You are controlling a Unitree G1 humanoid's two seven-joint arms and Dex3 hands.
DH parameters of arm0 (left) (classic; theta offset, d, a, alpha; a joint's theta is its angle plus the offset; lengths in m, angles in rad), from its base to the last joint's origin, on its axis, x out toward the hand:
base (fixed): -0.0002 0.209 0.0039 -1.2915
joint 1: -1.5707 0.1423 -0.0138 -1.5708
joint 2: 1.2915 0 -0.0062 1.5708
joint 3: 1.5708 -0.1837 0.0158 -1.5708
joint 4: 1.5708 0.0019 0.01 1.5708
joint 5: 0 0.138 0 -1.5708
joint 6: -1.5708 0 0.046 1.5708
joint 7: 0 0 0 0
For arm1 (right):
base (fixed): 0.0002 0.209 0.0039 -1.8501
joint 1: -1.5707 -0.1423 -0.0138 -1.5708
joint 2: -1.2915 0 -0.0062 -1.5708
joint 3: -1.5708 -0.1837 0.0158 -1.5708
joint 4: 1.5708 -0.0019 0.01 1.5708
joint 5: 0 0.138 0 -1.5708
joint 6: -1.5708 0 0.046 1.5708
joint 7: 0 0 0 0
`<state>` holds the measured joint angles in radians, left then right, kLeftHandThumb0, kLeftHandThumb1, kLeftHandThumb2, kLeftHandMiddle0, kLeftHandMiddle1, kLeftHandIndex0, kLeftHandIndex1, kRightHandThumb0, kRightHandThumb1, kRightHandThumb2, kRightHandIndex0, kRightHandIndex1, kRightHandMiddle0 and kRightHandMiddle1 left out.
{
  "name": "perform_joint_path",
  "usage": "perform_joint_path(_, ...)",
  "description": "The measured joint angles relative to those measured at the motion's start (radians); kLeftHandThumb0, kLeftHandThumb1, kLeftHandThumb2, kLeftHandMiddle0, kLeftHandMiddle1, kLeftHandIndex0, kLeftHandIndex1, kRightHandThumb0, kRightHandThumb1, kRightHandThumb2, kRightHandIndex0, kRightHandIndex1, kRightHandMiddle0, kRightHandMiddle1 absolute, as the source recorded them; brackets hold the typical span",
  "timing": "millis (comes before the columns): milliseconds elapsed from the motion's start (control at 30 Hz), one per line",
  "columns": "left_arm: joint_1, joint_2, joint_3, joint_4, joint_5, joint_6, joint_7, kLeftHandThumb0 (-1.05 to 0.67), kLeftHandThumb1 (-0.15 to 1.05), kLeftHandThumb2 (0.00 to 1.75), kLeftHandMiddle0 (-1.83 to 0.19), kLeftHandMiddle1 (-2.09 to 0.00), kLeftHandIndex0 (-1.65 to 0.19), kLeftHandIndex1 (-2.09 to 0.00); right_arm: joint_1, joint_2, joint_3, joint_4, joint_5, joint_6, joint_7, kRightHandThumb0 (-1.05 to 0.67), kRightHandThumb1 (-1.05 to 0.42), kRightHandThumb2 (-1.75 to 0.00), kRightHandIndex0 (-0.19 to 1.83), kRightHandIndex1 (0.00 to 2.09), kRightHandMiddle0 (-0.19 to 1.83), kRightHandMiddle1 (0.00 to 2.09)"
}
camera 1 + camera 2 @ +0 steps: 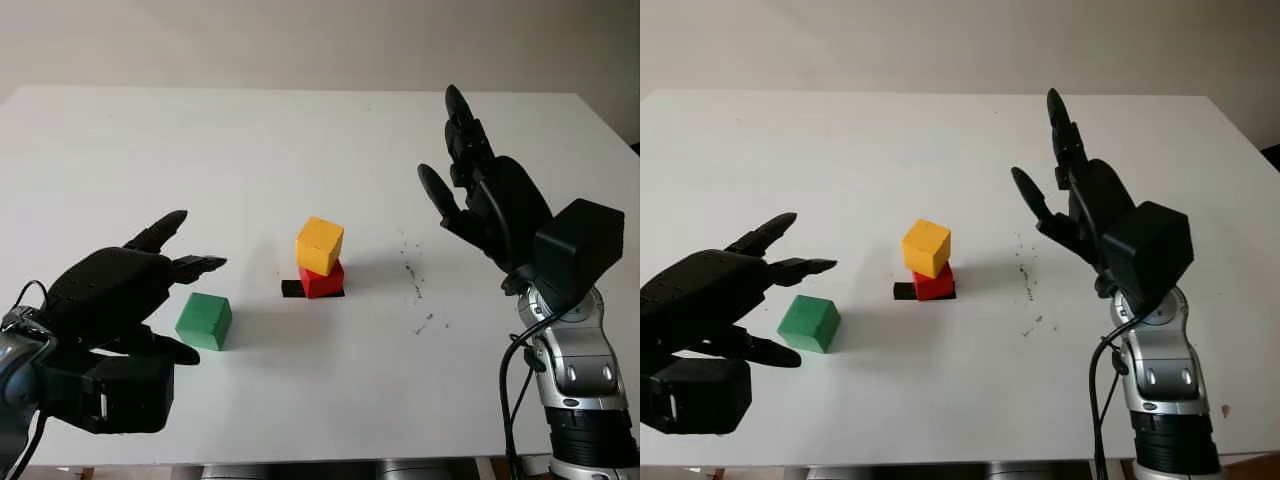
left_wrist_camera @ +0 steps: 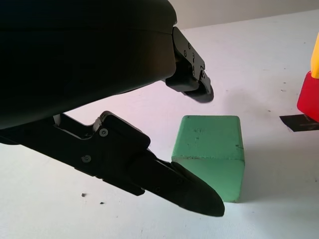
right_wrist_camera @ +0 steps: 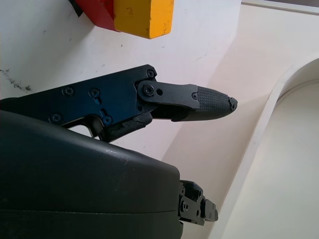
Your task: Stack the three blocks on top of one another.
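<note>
A yellow block sits on a red block near the table's middle, over a black mark. To their left a green block stands alone on the table. My left hand is open just left of the green block, one finger low beside it and another above it, neither touching. My right hand is open, raised to the right of the stack and holding nothing. The yellow block and red block also appear in the right wrist view.
The white table stretches wide behind and around the blocks. Small dark specks mark the surface right of the stack. The table's front edge runs close to both arms.
</note>
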<state>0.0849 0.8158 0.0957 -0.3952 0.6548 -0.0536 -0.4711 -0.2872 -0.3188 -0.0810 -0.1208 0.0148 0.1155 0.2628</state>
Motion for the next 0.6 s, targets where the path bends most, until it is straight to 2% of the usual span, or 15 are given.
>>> perform_joint_path(33,0.0,-0.001,0.0,0.004,-0.003,-0.011,0.009,-0.65,0.97,0.06,-0.01,-0.06,-0.14,-1.01,0.0,0.0,0.0,0.0,0.003,0.0,0.001,-0.59,-1.05,-0.47,-0.19,0.0,-0.18,0.05)
perform_joint_path(167,0.0,-0.001,0.0,0.024,-0.012,-0.048,0.034,-0.51,1.04,0.07,-0.09,-0.07,-0.1,-1.35,0.0,0.0,-0.001,0.0,0.008,-0.013,0.001,-0.57,-1.05,-0.47,-0.19,0.0,-0.18,0.05)
perform_joint_path(233,0.001,-0.001,0.001,0.03,-0.029,-0.064,0.039,-0.44,1.05,0.07,-0.13,-0.07,-0.11,-1.41,0.0,0.0,-0.001,0.0,0.008,-0.015,0.001,-0.56,-1.05,-0.47,-0.19,0.0,-0.18,0.05)
perform_joint_path(433,0.001,-0.003,0.011,0.051,-0.095,-0.101,0.057,-0.4,1.05,0.13,-0.18,-0.07,-0.06,-1.52,0.0,0.0,-0.002,0.0,0.015,-0.015,0.004,-0.55,-1.05,-0.47,-0.19,0.0,-0.18,0.05)
perform_joint_path(600,0.001,-0.01,0.03,0.057,-0.188,-0.076,0.025,-0.37,1.05,0.13,-0.2,-0.07,-0.08,-1.45,0.0,0.0,-0.003,0.0,0.015,-0.015,0.004,-0.56,-1.05,-0.47,-0.19,0.0,-0.17,0.06)
